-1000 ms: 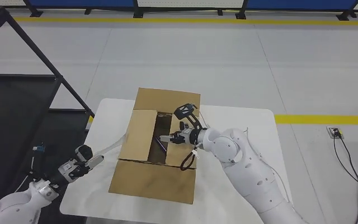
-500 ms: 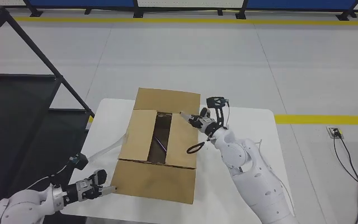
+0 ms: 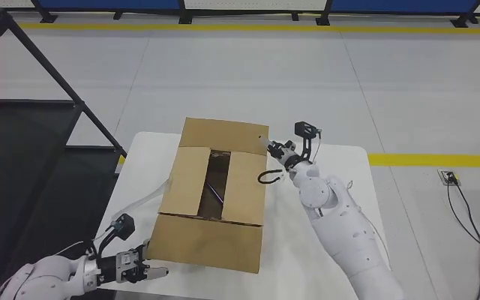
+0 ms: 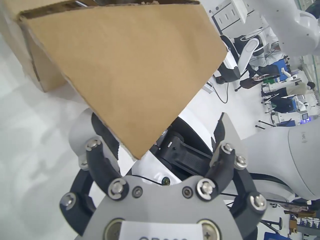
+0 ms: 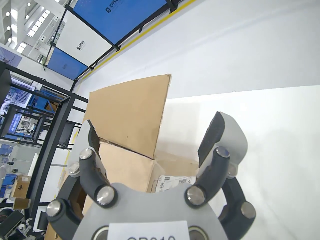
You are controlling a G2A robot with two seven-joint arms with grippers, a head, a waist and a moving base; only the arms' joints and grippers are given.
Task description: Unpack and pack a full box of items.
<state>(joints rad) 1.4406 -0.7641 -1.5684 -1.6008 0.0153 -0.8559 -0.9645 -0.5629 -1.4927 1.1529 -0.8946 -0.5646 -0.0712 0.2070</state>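
Closing the flaps is looking like the step in hand, and the two arms are sitting at opposite corners of the cardboard box (image 3: 210, 240), which is resting in the middle of the white table (image 3: 337, 172). The left gripper (image 3: 146, 271) is hovering at the near left corner with its fingers spread and holding nothing; in its wrist view the corner of the near flap (image 4: 125, 71) is poking in between the fingers without being pinched. The right gripper (image 3: 274, 148) is hanging just beside the far right corner, also wide open and empty, next to the far flap (image 5: 130, 111). The left side flap (image 3: 187, 180) and the right side flap (image 3: 246, 187) are lying almost flat over the top, leaving a narrow slot between them, and whatever is lying inside is too dark to make out. Doing this well is probably coming down to taking the near and far flaps by their free edges, folding them inward over the side flaps slowly, and bracing the box with the other arm so it is not sliding across the table
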